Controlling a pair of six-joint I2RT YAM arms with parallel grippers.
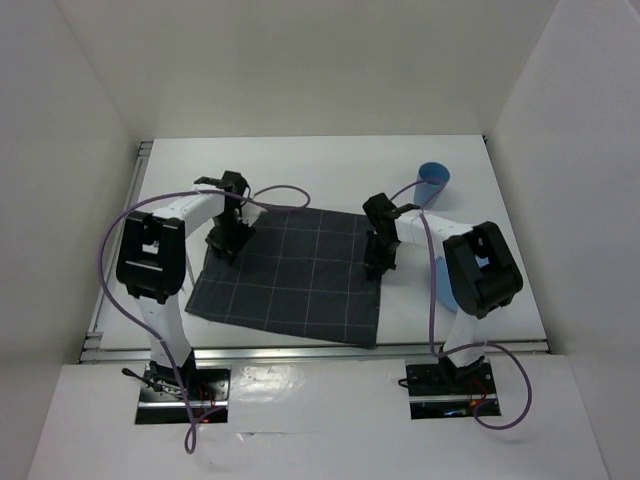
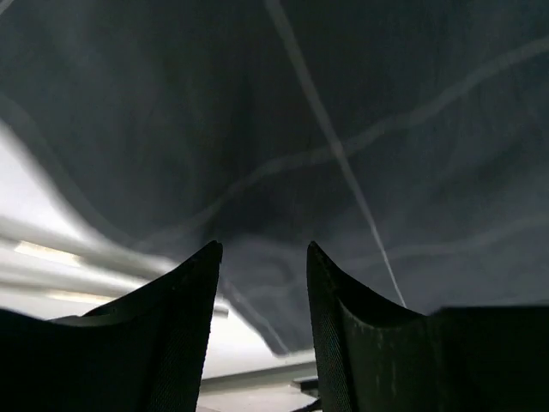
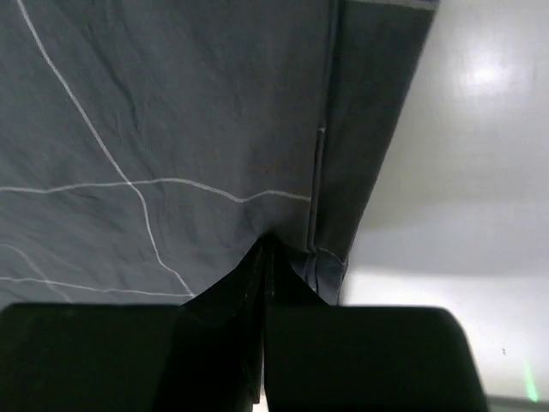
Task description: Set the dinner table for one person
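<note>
Nearest, my right gripper has its jaws pressed together on the right edge of the dark grey checked cloth, pinching a small fold of it. My left gripper sits low over the cloth's left side, jaws apart, with fabric close beneath them. The cloth lies spread on the dinner table, whose white top runs under both my arms. Farther off, toward the right rear corner, stands a blue cup.
</note>
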